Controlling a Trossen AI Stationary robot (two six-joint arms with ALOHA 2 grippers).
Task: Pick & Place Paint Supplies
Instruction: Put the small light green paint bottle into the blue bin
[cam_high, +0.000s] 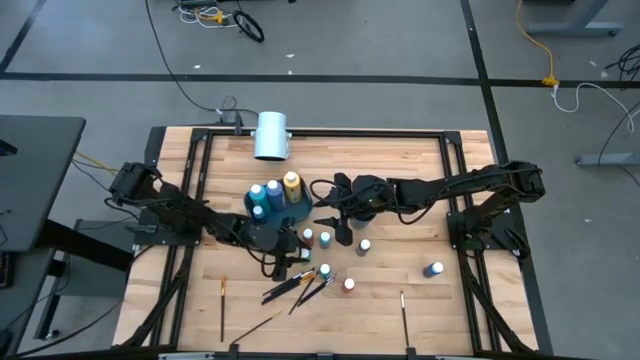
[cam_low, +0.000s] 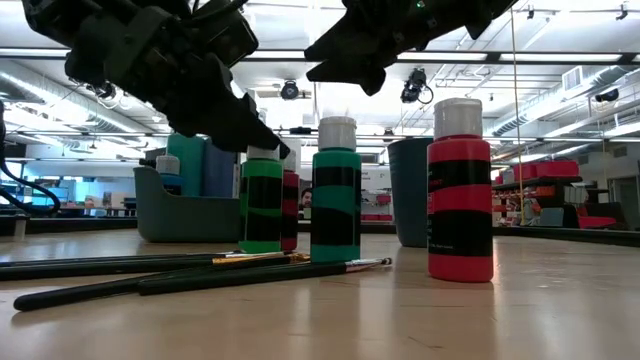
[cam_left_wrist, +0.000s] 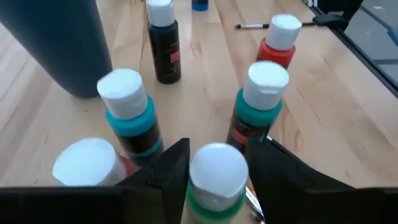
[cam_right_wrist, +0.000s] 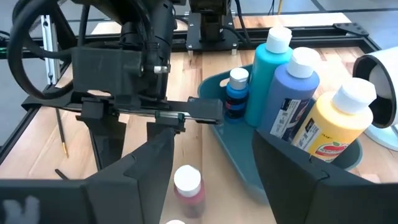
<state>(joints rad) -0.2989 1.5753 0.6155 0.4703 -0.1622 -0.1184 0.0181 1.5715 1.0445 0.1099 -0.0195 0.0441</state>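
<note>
Among the crowded bottles at mid-table, the green bottle (cam_left_wrist: 214, 183) is standing upright, long axis vertical and white cap pointing up, with the left gripper (cam_left_wrist: 216, 165) straddling that cap, fingers parted on either side and not yet pinching. The teal bottle (cam_left_wrist: 260, 109) is standing just beside one finger, so a skewed close risks knocking it over or tipping the green one. Over by the blue tray (cam_right_wrist: 249, 168), the right gripper (cam_right_wrist: 211, 155) is hovering partly open, holding nothing.
</note>
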